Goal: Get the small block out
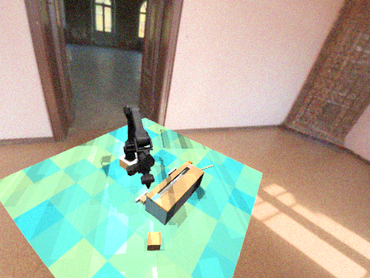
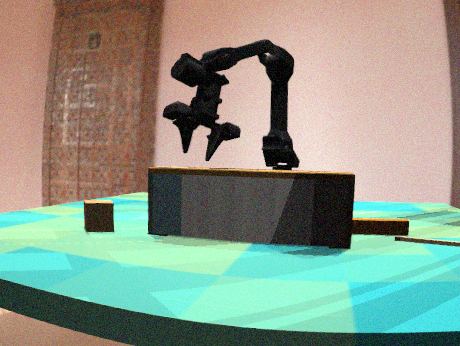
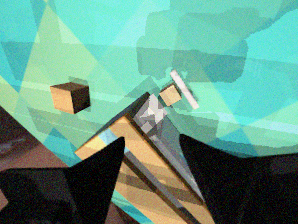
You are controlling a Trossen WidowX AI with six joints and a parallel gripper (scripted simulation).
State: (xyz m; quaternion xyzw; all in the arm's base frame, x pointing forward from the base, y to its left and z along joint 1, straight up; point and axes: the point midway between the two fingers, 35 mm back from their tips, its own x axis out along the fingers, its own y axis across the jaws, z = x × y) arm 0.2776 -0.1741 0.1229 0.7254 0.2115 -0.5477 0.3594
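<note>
top: block [image 1: 154, 240] lies on table [image 1: 60, 209], apart from box [image 1: 174, 193] | exterior: gripper [image 2: 200, 145] hovers above box [image 2: 250, 205], jaws parted, grasping nothing | wrist: block [image 3: 70, 97] beyond the box end [image 3: 145, 150]

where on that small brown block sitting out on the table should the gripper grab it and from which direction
Come straight down from above and pinch two opposite flat side faces of the block. It sits flat and upright on the table, apart from the box, so its sides are free. The gripper is open, holding nothing.

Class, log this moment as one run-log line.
black gripper: open, empty | above wooden-topped dark box | small wooden block: on table, untouched
</note>
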